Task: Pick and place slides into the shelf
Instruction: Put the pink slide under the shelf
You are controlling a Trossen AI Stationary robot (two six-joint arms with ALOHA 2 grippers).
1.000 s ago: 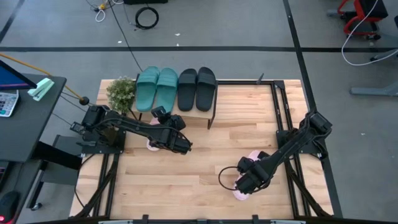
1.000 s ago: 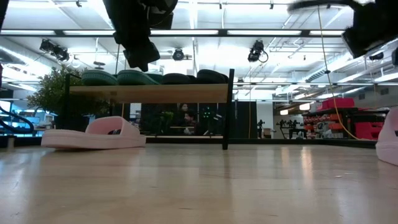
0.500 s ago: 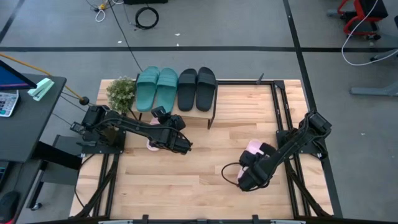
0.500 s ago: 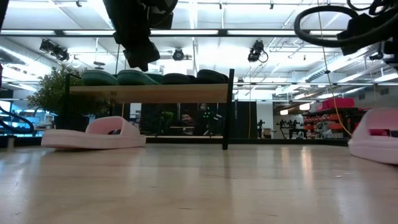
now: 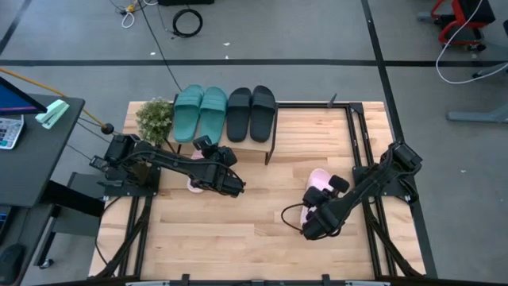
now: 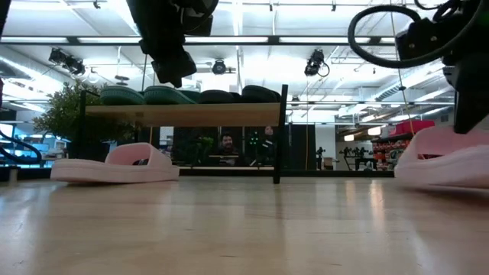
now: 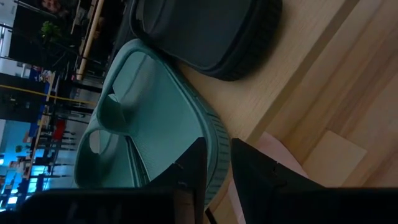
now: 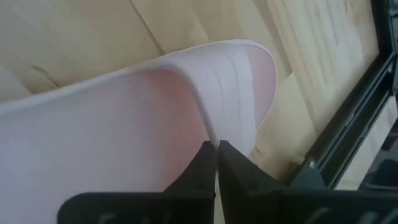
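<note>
The shelf (image 5: 267,147) stands at the table's far edge with two teal slides (image 5: 200,113) and two black slides (image 5: 252,112) lying flat on its top board. One pink slide (image 6: 114,163) lies sole down on the table in front of the shelf. My left gripper (image 5: 232,186) hangs above it, open by a narrow gap and empty. My right gripper (image 5: 321,200) is shut on the second pink slide (image 5: 317,179) at the table's right. Much of this slide is hidden under the gripper in the high view. My right gripper pinches the edge of the pink slide's broad strap (image 8: 210,132) between its two fingers, coming from above and slanting down. The slide sits about level in the low view (image 6: 443,156). Whether its sole is clear of the table I cannot tell.
A potted plant (image 5: 155,119) stands at the shelf's left end. Black frame rails (image 5: 361,151) run along the table's right side. Bare wood lies between the two arms and toward the near edge. People (image 6: 227,145) show in the room beyond the shelf.
My right gripper has moved toward the table's far edge and shut on the pink slide. The slide has gone with it, from near the front right of the table toward the middle right. My left arm has kept still.
</note>
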